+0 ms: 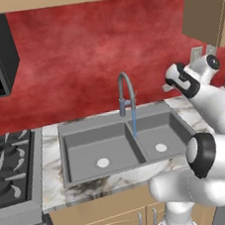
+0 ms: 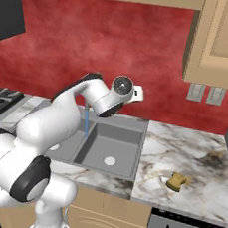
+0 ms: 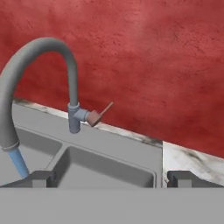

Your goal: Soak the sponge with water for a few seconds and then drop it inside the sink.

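You have a yellow-tan sponge (image 2: 177, 182) on a white counter (image 2: 192, 150) marbled with grey and brown veins, darker smudges near its edges; the sink (image 1: 84, 153) is flat mid-grey with a pale round drain (image 1: 102, 162) in each basin; the water (image 1: 134, 123) runs as a thin light-blue line; the faucet (image 3: 39, 65) is grey with a reddish-brown lever (image 3: 99, 114); the wall (image 1: 77, 54) behind is mottled deep red; cabinets (image 2: 219, 43) are plain tan; the stove (image 1: 9, 167) is black and grey.

Yellow-tan sponge (image 2: 177, 182) lies on counter right of sink (image 2: 113, 148); water (image 2: 86, 121) runs.
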